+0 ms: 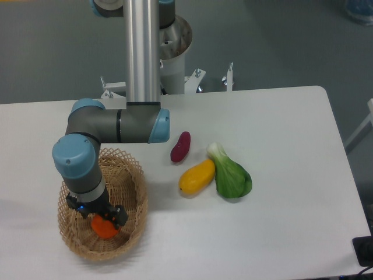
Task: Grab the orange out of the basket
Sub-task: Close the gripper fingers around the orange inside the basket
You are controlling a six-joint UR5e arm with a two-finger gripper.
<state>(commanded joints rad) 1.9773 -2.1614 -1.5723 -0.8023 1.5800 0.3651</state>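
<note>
Orange [105, 228] in wicker basket [134, 232], directly beneath jaws, partly hidden, jaws' grip impossible to tell

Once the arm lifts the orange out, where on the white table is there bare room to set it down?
Bare table lies right of the green leafy vegetable, and along the front edge between the tan wicker basket and the yellow mango-like fruit. The middle is crowded: that fruit touches the vegetable, the dark red oblong vegetable close behind. The gripper and small round orange only partly fill the basket.
</note>
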